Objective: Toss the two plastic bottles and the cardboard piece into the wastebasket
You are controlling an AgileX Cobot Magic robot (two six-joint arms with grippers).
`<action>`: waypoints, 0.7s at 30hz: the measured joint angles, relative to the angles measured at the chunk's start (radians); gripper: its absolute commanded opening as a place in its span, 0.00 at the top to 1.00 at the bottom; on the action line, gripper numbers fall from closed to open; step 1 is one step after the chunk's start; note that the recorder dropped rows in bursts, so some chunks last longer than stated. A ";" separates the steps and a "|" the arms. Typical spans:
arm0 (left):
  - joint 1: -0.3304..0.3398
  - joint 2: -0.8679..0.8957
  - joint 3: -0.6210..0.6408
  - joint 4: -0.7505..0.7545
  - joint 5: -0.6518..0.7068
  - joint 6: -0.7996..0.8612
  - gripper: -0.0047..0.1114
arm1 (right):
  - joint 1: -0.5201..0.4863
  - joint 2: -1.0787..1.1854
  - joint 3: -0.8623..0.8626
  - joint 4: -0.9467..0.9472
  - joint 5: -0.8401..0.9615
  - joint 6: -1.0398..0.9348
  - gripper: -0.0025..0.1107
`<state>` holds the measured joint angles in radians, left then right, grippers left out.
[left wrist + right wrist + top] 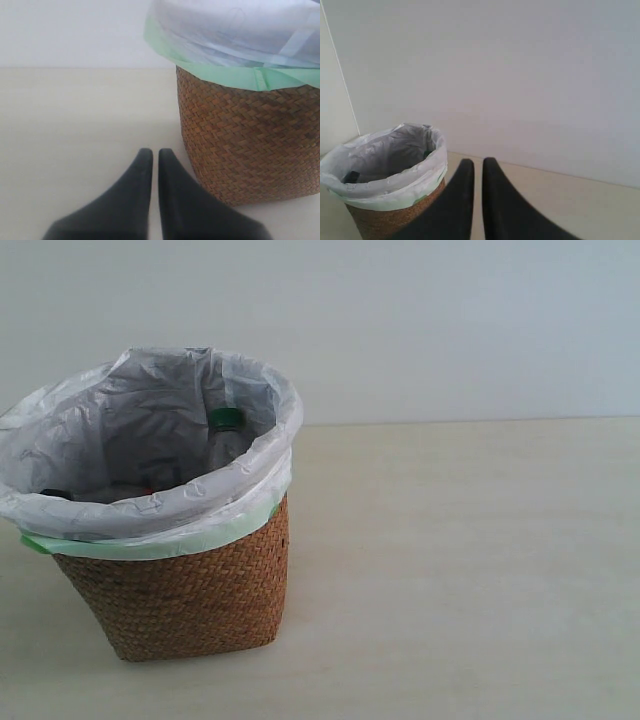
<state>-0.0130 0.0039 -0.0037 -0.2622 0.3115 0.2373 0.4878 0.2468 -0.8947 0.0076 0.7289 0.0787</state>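
Observation:
The wicker wastebasket (190, 590) stands at the left of the exterior view, lined with a white bag with a green edge. Inside it the slim bottle's green cap (226, 420) leans against the far side. A black cap (55, 494) shows low at the left, where the larger bottle lies mostly hidden. The cardboard piece is hidden. Neither gripper shows in the exterior view. My left gripper (151, 152) is shut and empty, above the table beside the wastebasket (250, 145). My right gripper (478, 162) is shut and empty, held higher, with the wastebasket (375, 222) off to one side.
The pale wooden table (450, 570) stretches to the right of the basket, with a plain white wall behind it. Nothing else lies on the table.

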 measured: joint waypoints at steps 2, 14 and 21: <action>0.000 0.000 0.000 0.000 0.000 0.000 0.93 | 0.000 0.000 0.000 0.000 0.000 0.000 0.96; 0.000 0.000 0.000 0.000 0.000 0.000 0.93 | -0.169 -0.114 0.120 -0.031 -0.227 0.000 0.96; 0.000 0.000 0.000 0.000 0.000 0.000 0.93 | -0.364 -0.216 0.230 -0.021 -0.344 0.000 0.96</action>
<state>-0.0130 0.0039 -0.0037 -0.2622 0.3115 0.2373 0.1236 0.0303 -0.6643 -0.0130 0.3848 0.0787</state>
